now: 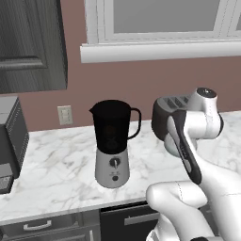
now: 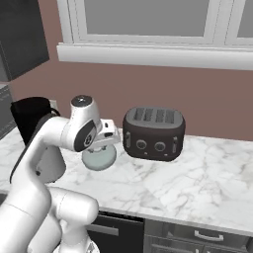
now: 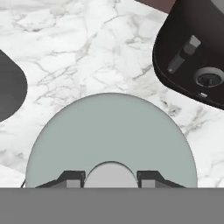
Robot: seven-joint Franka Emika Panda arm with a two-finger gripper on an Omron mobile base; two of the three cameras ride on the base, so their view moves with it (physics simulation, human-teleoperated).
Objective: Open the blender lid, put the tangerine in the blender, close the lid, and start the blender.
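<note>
On the marble counter (image 1: 56,164), between the blender (image 1: 113,141) and the dark toaster (image 2: 153,133), the gripper (image 3: 110,178) is closed on the small knob of the blender lid (image 3: 109,135), one finger on each side of it. In the right base view the lid (image 2: 99,159) hangs under the hand, close to the counter just left of the toaster; whether it touches the surface I cannot tell. In the hand view the pale grey-blue disc lies over the marble, with the toaster's rounded front and its dial at the upper right and a dark curved shape at the left edge. The blender stands upright on its silver base, its black jar uncovered at the top, spout to the left and loop handle to the right, well left of the lid. A faint orange tint shows inside the dark jar, too dim to identify. A wall socket (image 1: 65,115) sits behind the blender, below the window sill (image 1: 160,51).
</note>
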